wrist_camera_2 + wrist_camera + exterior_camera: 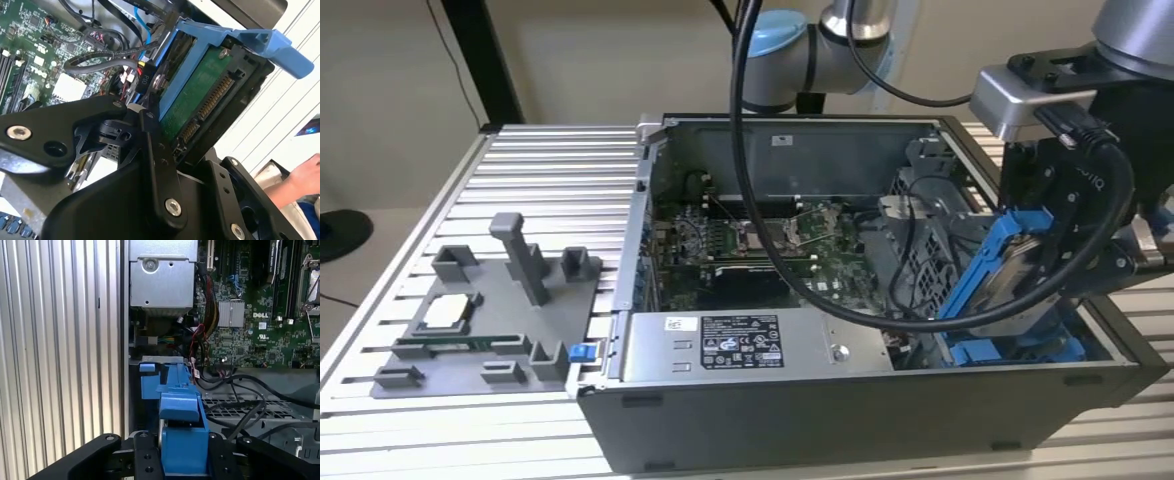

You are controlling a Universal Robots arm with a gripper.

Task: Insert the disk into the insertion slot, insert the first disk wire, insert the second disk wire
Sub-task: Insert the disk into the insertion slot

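Starting at the exterior view's left, you have the grey fixture block (480, 320) on the ribbed table (547, 150), well apart from the work and out of the arm's way. The open computer case (854, 425) stands in the middle with its side off, which gives you access from above. Inside, the motherboard (747, 240) lies flat at the bottom, and the grey box with the sticker (734, 342) sits against the near wall. A thick black cable (736, 120) from the arm drops into the case and loops across to the right; I'd judge it the likeliest thing to snag.

At the exterior view's right, the gripper (182, 462) is clamped on the disk (1017, 285), 1 finger on each side of its blue frame. It holds the disk tilted, lower end toward the insertion slot (1021, 350) in the case's near right corner. The disk is not seated yet; it hangs just above the slot's blue rails.

Room is tight there. The case wall lies close on the outer side. In the first wrist view the perforated cage (235, 407) and loose wires crowd the inner side. The open way looks to be down along the rails.
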